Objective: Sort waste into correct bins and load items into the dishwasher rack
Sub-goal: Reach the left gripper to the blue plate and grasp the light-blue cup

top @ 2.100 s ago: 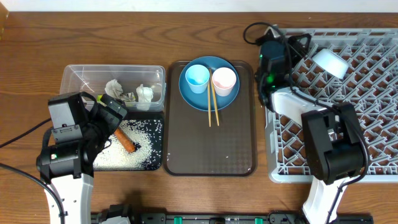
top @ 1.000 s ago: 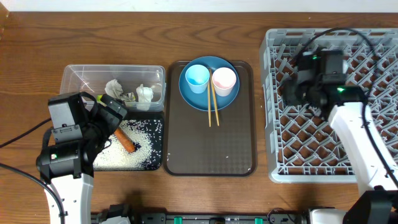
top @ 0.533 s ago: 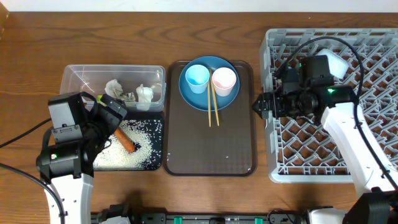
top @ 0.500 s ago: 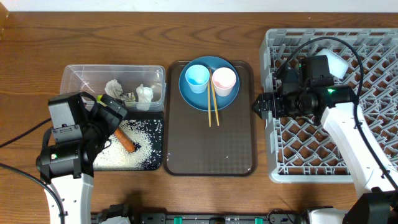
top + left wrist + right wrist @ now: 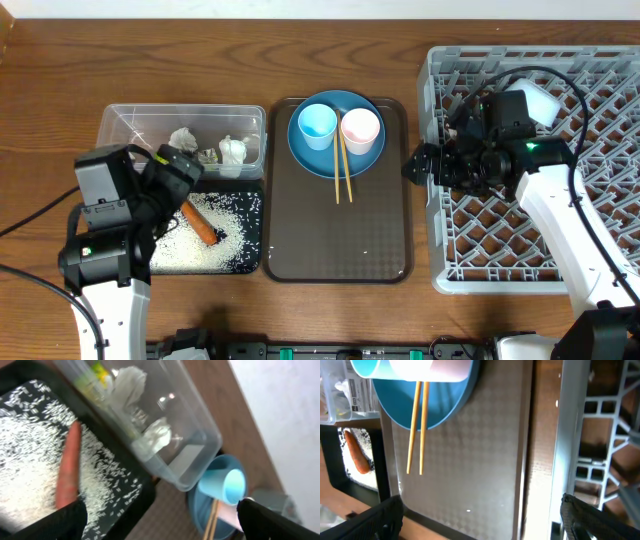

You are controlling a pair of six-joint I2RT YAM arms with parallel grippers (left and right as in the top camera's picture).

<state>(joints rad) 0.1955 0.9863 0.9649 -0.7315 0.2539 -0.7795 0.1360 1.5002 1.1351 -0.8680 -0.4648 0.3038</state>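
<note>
The dark-blue plate (image 5: 435, 407) lies at 11 o'clock on the brown serving tray (image 5: 485, 460). At the top edge, a light-blue cup (image 5: 367, 366) and a pinkish-white cup (image 5: 435, 369) show side by side on the plate, only partly in the picture. Two wooden chopsticks (image 5: 417, 430) lie parallel and point toward 6 o'clock. Their lower ends reach past the plate's rim, over the serving tray. At 9 o'clock an orange carrot (image 5: 355, 452) lies in the black tray (image 5: 385, 460), with what seem to be rice grains (image 5: 362, 435) beside it. The grey rack (image 5: 570, 435) stands at 3 o'clock, just beside the serving tray. The right pincer (image 5: 480, 502) has its dark fingers (image 5: 375, 520) at 7 and 5 o'clock, wide apart, with nothing gripped between them.
</note>
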